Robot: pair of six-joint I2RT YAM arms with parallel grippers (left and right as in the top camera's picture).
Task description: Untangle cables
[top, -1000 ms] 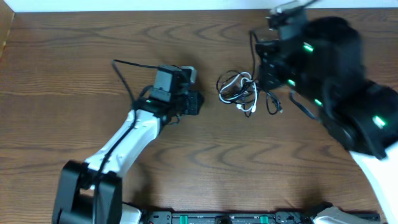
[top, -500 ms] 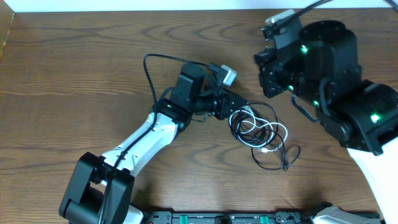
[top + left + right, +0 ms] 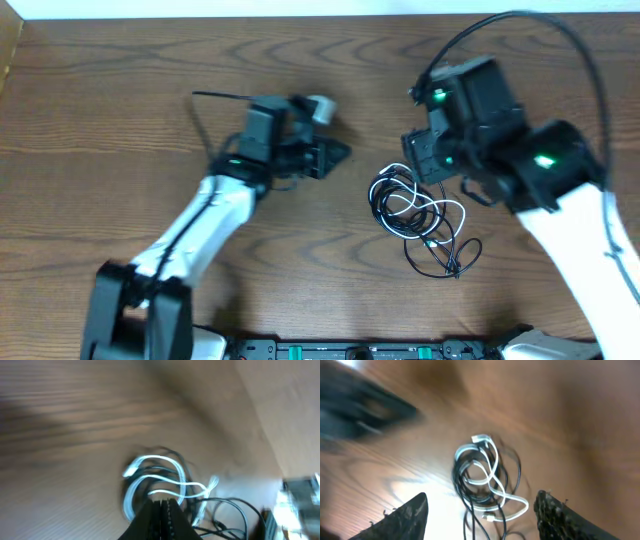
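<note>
Nearest the front edge of the table point(image 3: 330, 272), a loose black loop point(image 3: 462, 255) trailed out of the tangle. Just beyond it the cables point(image 3: 410, 205) lay in one knot on the wood. The white cable point(image 3: 445, 212) was threaded through coils of the black cable point(image 3: 383, 195), and neither arm held them. The right gripper point(image 3: 481, 496) hung at the knot's far side, fingers spread wide with nothing gripped. Farther left, the left gripper point(image 3: 338, 152) sat well apart from the knot, fingers pressed together and empty. To do the step well, the right should pinch one colour only, probably near the white plug point(image 3: 481, 439), though blur hid the crossings. The left would need to open and pin the black coils, so a pull separates the knot rather than dragging it.
</note>
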